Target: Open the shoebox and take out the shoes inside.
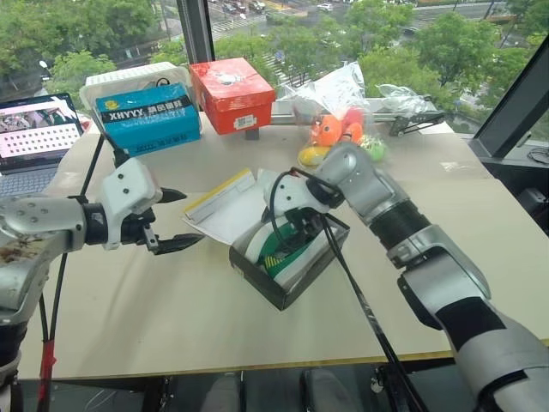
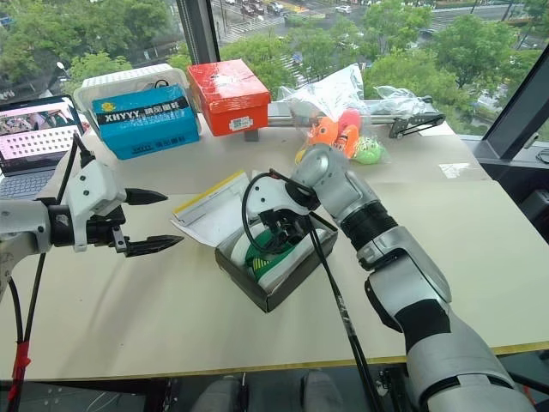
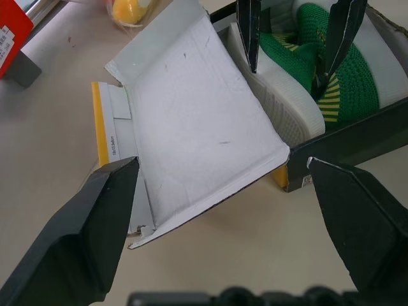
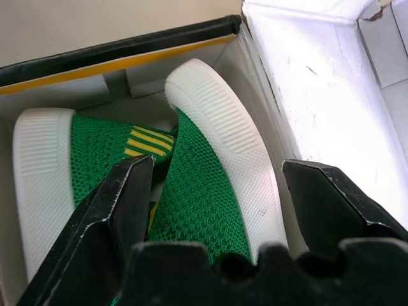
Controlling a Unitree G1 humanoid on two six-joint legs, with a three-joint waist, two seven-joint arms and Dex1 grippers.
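Shoebox: one yellow-lidded shoebox (image 1: 283, 273) with dark sides, near the middle of the table (image 1: 171, 318); its hinged lid (image 3: 197, 127) lies thrown back to the left, white inside up, so the opening step looks done.
Table: one pale tabletop carrying everything, with windows along its far edge.
Other boxes: two at the far side, a blue "XHYYY" box (image 1: 150, 118) on the left and a red box (image 1: 232, 93) to its right, both shut and well apart from the shoebox.
Laptop: one, at the far left edge (image 1: 34, 137).
Toy bag: one clear bag of orange and yellow toys (image 1: 334, 120), far, right of the red box.
Shoes: two green knit slip-on shoes (image 4: 204, 210) with white soles, both lying inside the shoebox on their sides, pressed together.
Right gripper: right gripper (image 4: 217, 191) reaches down into the box, jaws wide apart and straddling the shoe nearest the lid; nothing is gripped yet.
Left gripper: left gripper (image 1: 167, 221) hovers left of the lid, jaws apart, holding nothing.
Step in hand: reaching for the first shoe.
Next move: likely to sink the right fingers a little further round that shoe, close on it and lift it straight out; the second shoe packed tight beside it may drag along.
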